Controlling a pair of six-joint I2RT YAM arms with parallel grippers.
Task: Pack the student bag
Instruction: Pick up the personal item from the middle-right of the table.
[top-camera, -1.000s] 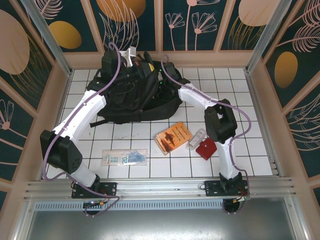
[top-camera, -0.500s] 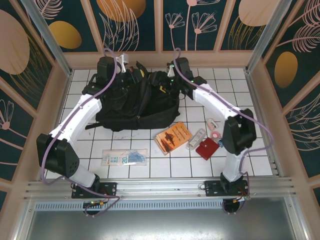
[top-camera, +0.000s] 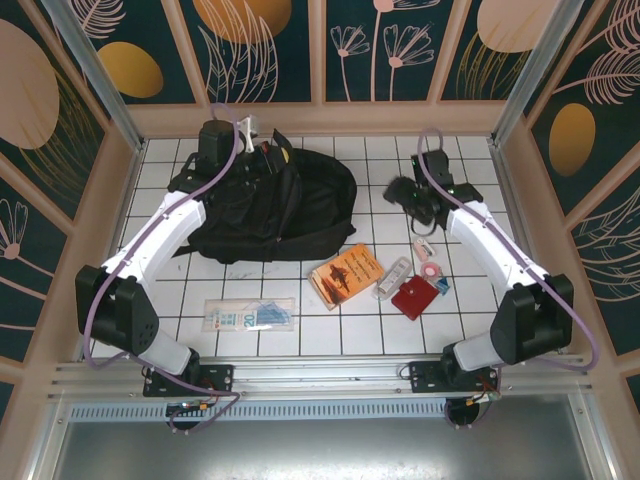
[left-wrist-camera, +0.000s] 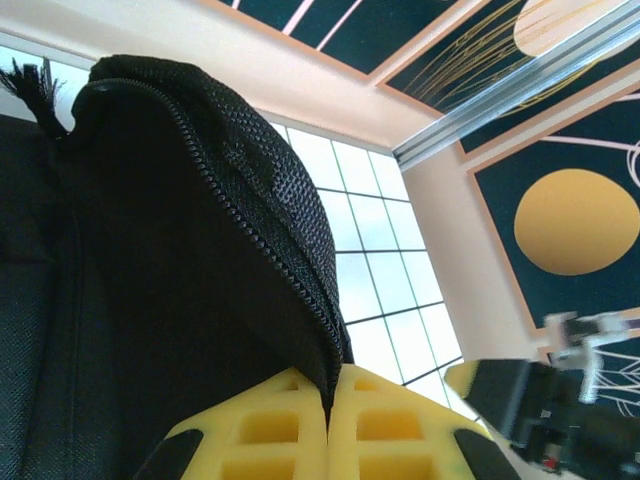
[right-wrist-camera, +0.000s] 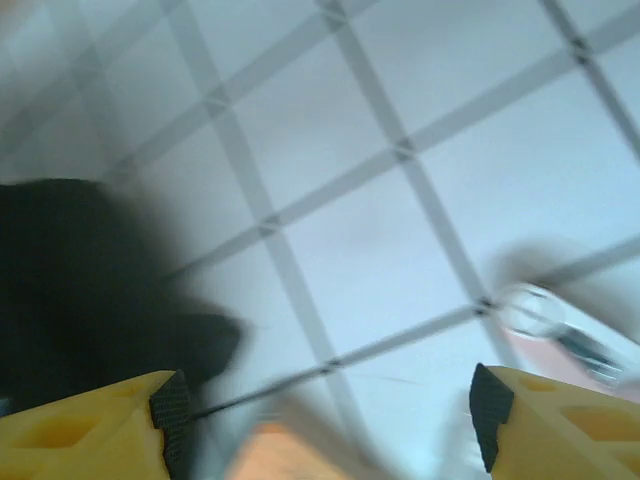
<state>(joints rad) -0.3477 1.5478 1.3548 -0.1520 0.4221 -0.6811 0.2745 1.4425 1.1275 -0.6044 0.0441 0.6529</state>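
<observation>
Tiled table (top-camera: 300, 340), student bag (top-camera: 305, 205), pouch (top-camera: 250, 316) ("20")

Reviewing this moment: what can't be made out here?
- Top view: what the student bag holds; its own fabric covers the inside.
- Right wrist view: motion blur smears the clear object beyond the open right gripper.
- Top view: the small pink item is too small to identify.

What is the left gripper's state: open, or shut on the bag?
Shut on the student bag: the yellow fingers of the left gripper meet, with the zippered fabric edge pinched between them.
</observation>
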